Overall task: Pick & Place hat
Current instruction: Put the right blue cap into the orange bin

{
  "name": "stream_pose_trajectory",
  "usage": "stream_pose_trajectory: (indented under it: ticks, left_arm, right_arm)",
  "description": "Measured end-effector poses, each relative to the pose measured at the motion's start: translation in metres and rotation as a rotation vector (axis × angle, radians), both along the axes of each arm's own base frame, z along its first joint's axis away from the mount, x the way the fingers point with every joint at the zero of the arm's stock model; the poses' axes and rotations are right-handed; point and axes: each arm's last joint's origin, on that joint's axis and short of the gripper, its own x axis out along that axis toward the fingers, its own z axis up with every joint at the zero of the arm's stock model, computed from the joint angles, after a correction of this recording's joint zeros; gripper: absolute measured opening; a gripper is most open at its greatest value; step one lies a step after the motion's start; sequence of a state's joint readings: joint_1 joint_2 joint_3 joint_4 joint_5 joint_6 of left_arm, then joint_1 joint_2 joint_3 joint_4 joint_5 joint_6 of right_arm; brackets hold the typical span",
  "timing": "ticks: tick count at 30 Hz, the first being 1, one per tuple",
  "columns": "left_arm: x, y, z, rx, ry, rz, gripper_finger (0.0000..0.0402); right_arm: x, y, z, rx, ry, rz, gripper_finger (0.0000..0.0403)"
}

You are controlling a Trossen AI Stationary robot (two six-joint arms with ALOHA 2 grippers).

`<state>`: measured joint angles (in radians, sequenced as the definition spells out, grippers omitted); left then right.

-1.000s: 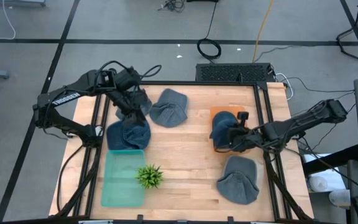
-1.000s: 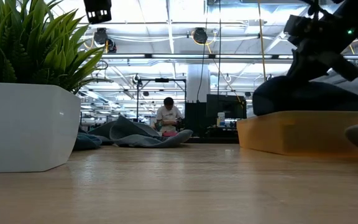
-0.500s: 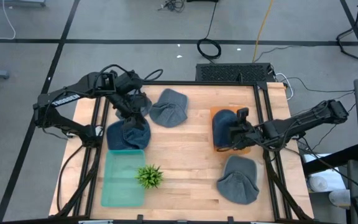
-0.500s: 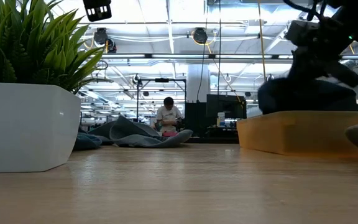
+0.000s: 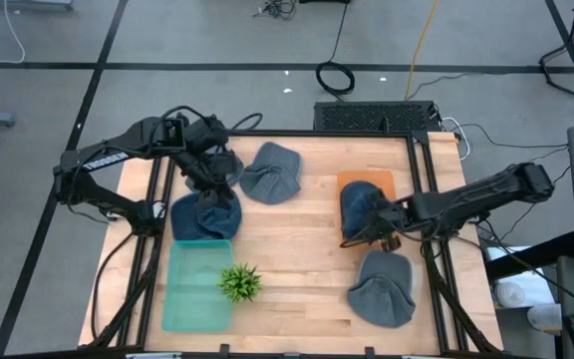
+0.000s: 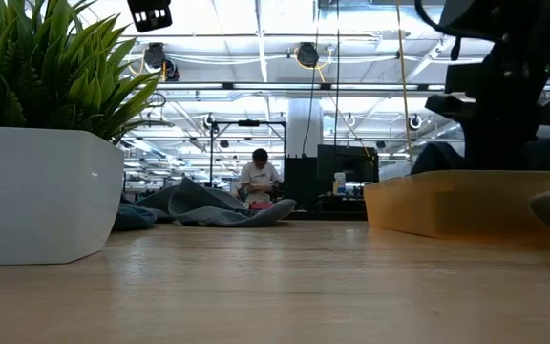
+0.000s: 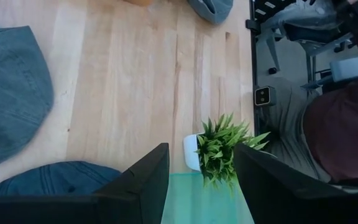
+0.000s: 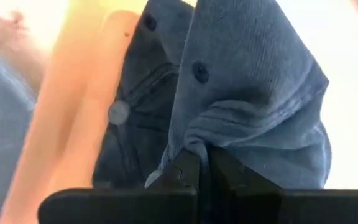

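Observation:
A blue denim hat point(image 5: 359, 206) lies in the orange tray point(image 5: 365, 180) at the table's right, and my right gripper point(image 5: 381, 227) is shut on it. In the low view the arm hides most of the hat behind the tray's wall point(image 6: 447, 203). At the far left my left gripper point(image 5: 211, 178) hangs open with nothing between its fingers, above a dark blue hat point(image 5: 205, 214). A third hat point(image 5: 270, 172) rests flat on the table at the far middle. Another point(image 5: 382, 289) rests flat at the near right. My right gripper pinches a bunched fold of the hat's cloth point(image 8: 194, 142) between its two fingers. It comes slanting down from the table's right side. The hat's body point(image 8: 253, 93) spreads beyond the fingers and lies in the orange tray.
A teal tray point(image 5: 195, 299) sits at the near left, with a small green plant in a white pot point(image 5: 239, 283) beside it. The table's middle is bare wood. A person sits far off in the room behind point(image 6: 258, 180).
My right gripper has gone down and a little toward the table's near edge, rolling its wrist, still shut on the hat. The hat, which bulged above the orange tray's rim, has sunk lower into the tray.

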<state>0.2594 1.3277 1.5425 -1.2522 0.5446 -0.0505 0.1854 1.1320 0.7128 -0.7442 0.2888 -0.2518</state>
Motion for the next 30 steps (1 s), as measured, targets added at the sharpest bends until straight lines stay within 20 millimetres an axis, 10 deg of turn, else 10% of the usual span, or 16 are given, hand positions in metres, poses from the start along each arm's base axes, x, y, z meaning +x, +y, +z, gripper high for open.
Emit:
stream_pose_trajectory:
  ticks: [20,25,30]
  left_arm:
    - [0.0,-0.008,-0.001,0.015,0.005,-0.054,0.0186]
    - [0.0,-0.008,-0.001,0.024,0.0,-0.064,0.0186]
    - [0.0,-0.008,-0.001,0.023,0.0,-0.062,0.0186]
  right_arm:
    - [-0.005,0.0,0.052,0.018,-0.227,-0.102,0.0276]
    - [0.012,0.0,0.067,0.089,-0.517,-0.153,0.0286]
    - [0.022,0.0,0.045,0.137,-0.426,-0.097,0.0259]
